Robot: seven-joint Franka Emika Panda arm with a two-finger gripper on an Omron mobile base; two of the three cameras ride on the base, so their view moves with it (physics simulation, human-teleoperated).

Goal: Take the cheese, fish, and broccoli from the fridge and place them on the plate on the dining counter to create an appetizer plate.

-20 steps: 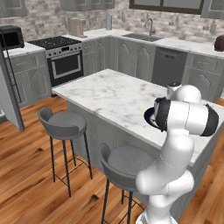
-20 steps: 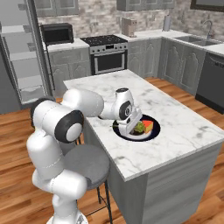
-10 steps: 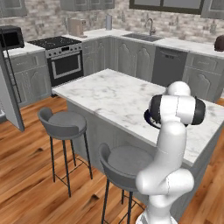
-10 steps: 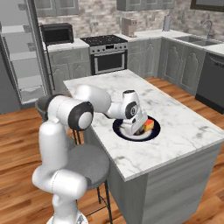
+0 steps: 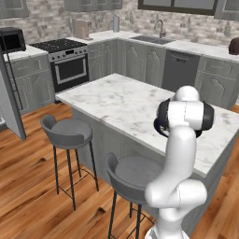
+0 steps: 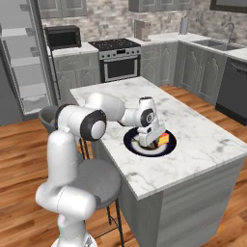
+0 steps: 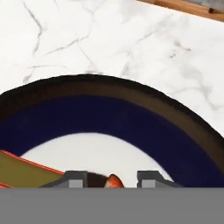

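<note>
The dark plate with a white centre lies on the dining counter near its front edge. The orange-red cheese rests on the plate's right side and shows as a wedge at the lower left of the hand view. My gripper points down onto the plate, right beside the cheese. Its fingertips stand apart around a small orange and dark bit, likely the fish, with a gap on one side. The broccoli is hidden. The fridge stands open at the far left.
Two grey stools stand along the island's near side, one just under my arm. A stove, a black microwave and a sink line the back wall counters. The marble top stretches left of the plate.
My arm's elbow has swung up and round while the hand stayed over the plate, shifting closer to the cheese. The base and the scene have not moved.
</note>
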